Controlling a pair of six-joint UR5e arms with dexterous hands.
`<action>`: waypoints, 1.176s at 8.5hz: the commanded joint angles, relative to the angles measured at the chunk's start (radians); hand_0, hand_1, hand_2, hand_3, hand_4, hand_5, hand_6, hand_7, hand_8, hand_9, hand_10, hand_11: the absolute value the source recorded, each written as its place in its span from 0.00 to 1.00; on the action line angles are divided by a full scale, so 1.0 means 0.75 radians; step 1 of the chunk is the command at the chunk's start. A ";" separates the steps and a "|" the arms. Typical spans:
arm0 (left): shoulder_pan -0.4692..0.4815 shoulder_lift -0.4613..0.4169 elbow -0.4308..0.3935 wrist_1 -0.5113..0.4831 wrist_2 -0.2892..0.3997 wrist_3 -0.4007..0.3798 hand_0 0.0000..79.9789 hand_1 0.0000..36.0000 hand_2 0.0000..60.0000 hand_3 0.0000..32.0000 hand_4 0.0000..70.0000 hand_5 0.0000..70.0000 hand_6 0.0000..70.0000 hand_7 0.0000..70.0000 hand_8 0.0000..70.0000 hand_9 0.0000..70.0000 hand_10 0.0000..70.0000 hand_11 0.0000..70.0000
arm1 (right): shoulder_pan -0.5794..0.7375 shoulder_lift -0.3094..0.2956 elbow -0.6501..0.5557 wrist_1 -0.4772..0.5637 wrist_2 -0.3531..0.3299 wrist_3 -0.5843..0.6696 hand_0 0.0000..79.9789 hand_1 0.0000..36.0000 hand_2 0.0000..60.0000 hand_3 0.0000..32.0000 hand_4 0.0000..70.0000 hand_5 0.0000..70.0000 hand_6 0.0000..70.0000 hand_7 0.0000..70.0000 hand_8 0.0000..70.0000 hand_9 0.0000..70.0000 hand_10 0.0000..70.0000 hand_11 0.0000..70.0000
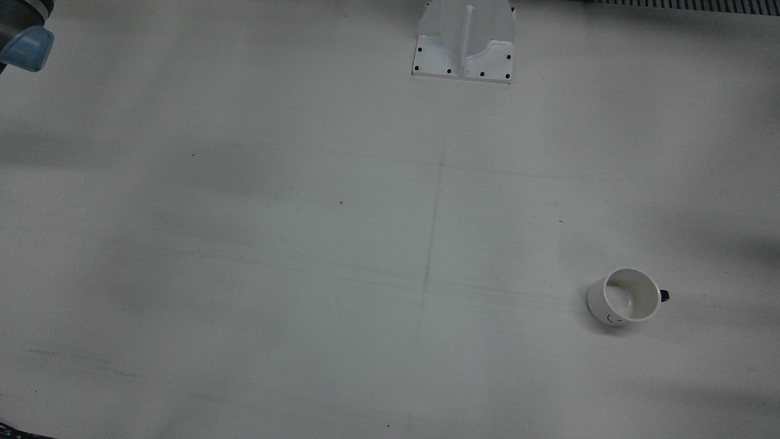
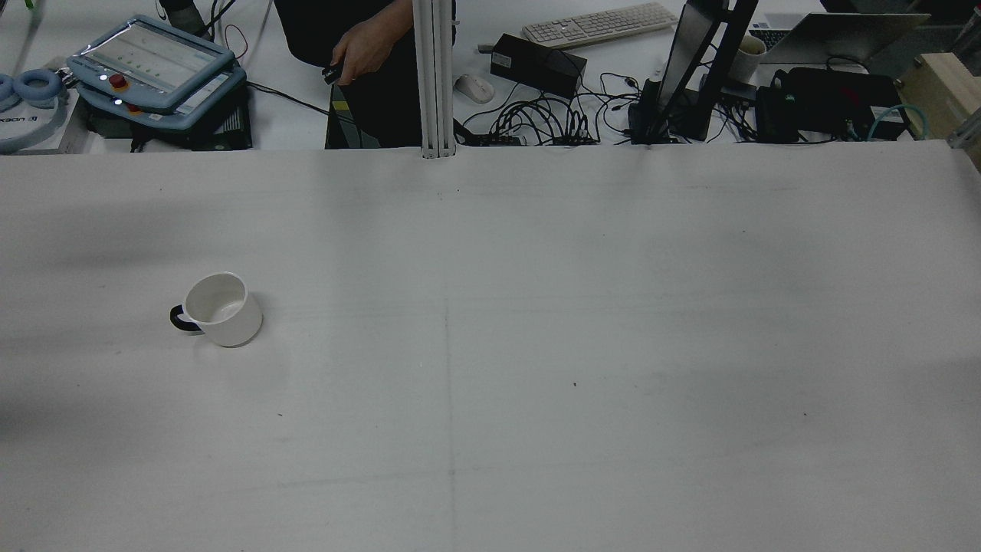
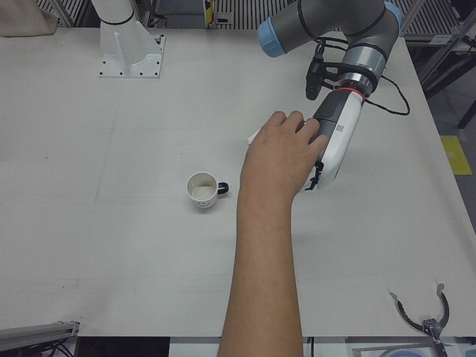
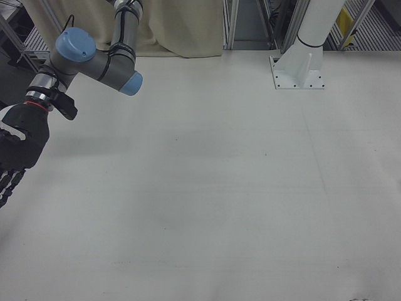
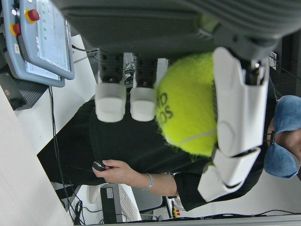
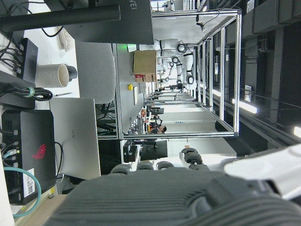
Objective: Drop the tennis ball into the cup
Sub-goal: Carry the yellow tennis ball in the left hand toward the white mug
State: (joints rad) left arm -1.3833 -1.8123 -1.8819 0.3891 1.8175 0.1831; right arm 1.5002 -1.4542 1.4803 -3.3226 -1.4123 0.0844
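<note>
A white cup (image 1: 624, 297) (image 2: 218, 309) (image 3: 202, 189) with a dark handle stands upright and empty on the table. In the left hand view a yellow-green tennis ball (image 5: 188, 106) sits against the palm of my left hand (image 5: 178, 28), with its white fingers (image 5: 237, 108) closed on both sides of it. In the left-front view my left hand (image 3: 333, 141) hangs above the table to the right of the cup, and a person's hand (image 3: 279, 152) covers its palm side. My black right hand (image 4: 15, 150) hangs open at the right-front view's left edge, holding nothing.
The person's forearm (image 3: 264, 275) reaches across the table from its front edge. A white arm pedestal is bolted at the robot's side. A teach pendant (image 2: 153, 65), cables and a keyboard (image 2: 598, 23) lie beyond the far edge.
</note>
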 commanded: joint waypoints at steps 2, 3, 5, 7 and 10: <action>0.171 -0.011 -0.029 -0.016 -0.034 0.064 0.72 1.00 1.00 0.00 1.00 0.80 1.00 1.00 1.00 1.00 0.89 1.00 | 0.000 0.000 0.000 0.000 -0.001 0.000 0.00 0.00 0.00 0.00 0.00 0.00 0.00 0.00 0.00 0.00 0.00 0.00; 0.218 -0.005 -0.066 0.001 -0.095 0.113 0.75 1.00 1.00 0.00 1.00 0.60 1.00 1.00 1.00 1.00 0.63 0.92 | 0.000 0.000 0.000 0.000 -0.001 0.000 0.00 0.00 0.00 0.00 0.00 0.00 0.00 0.00 0.00 0.00 0.00 0.00; 0.340 -0.003 -0.107 0.025 -0.149 0.165 0.76 1.00 1.00 0.00 1.00 0.96 1.00 1.00 1.00 1.00 0.35 0.53 | 0.000 0.000 0.000 0.000 -0.001 0.000 0.00 0.00 0.00 0.00 0.00 0.00 0.00 0.00 0.00 0.00 0.00 0.00; 0.475 0.003 -0.103 0.036 -0.279 0.177 0.76 1.00 1.00 0.00 1.00 0.95 1.00 1.00 1.00 1.00 0.33 0.51 | 0.000 0.000 0.000 0.000 -0.001 0.000 0.00 0.00 0.00 0.00 0.00 0.00 0.00 0.00 0.00 0.00 0.00 0.00; 0.529 0.017 -0.062 0.015 -0.331 0.179 0.76 1.00 1.00 0.00 1.00 0.58 1.00 1.00 1.00 1.00 0.33 0.51 | 0.000 0.000 0.000 0.000 -0.001 0.000 0.00 0.00 0.00 0.00 0.00 0.00 0.00 0.00 0.00 0.00 0.00 0.00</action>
State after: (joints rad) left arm -1.0149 -1.8096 -1.9488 0.4139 1.5947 0.3142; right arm 1.5003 -1.4542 1.4803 -3.3226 -1.4128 0.0844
